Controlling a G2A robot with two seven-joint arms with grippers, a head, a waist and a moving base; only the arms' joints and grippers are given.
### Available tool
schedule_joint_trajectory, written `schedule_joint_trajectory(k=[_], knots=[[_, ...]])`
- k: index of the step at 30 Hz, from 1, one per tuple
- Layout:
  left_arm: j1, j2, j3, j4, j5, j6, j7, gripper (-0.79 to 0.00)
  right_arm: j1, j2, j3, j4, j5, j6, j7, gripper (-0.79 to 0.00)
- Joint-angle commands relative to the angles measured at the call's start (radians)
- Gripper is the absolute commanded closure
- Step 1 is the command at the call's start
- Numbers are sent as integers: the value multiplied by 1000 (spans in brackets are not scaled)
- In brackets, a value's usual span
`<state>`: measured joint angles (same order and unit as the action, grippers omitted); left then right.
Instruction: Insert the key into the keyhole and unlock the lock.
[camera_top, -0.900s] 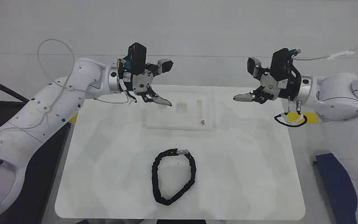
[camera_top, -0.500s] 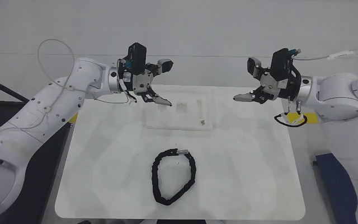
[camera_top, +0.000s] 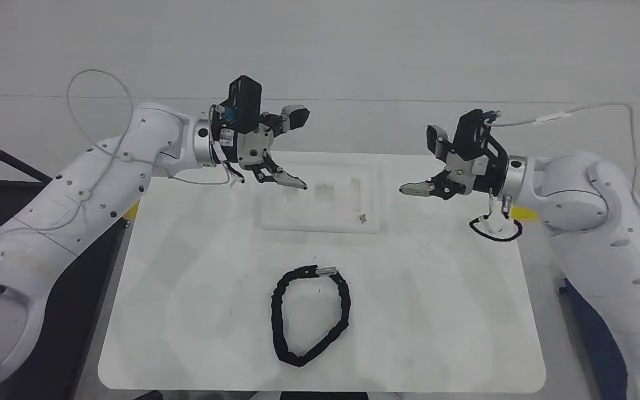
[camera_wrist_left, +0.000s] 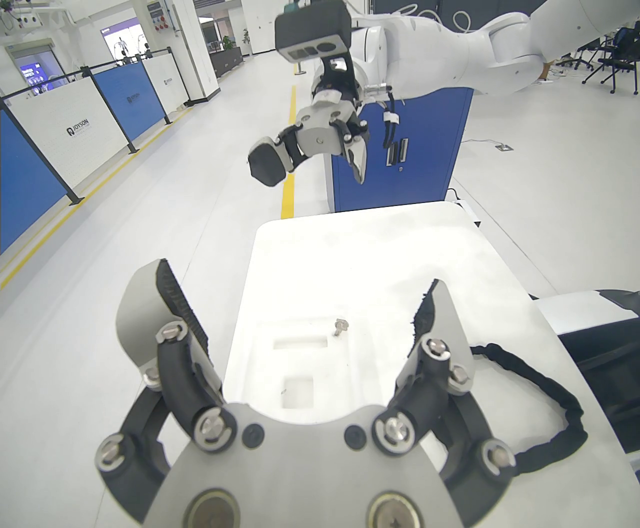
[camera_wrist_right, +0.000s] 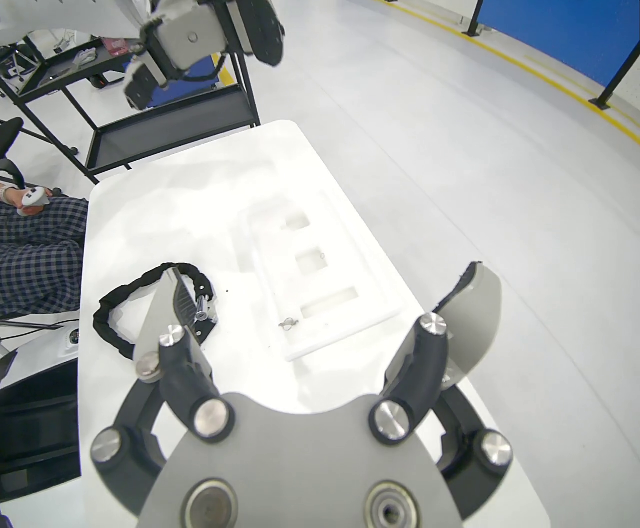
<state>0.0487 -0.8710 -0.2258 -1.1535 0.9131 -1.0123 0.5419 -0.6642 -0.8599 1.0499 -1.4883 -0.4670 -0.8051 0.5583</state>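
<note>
On the tray (camera_top: 290, 212), the key (camera_top: 362, 216) is tiny, its teeth indistinct.

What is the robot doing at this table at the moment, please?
Nothing is held yet. The left gripper and right gripper both hang open above the far side of the table. The small key lies on the white foam tray between them, and the black chain lock rests nearer the front, untouched.

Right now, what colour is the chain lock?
The lock is black, with a silver end; the top view shows it best.
</note>
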Motion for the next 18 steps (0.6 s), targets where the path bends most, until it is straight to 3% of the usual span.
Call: schedule_joint_trajectory(k=[1,9,18], knots=[[0,0,0,0,0,0,0,-785,-8,-5,-15,8,-3,29,-12,-785],[0,0,0,0,0,0,0,-785,-23,-37,-103,30,-10,198,-3,-785],[0,0,0,0,0,0,0,-785,4,-93,-234,-14,34,544,141,-785]])
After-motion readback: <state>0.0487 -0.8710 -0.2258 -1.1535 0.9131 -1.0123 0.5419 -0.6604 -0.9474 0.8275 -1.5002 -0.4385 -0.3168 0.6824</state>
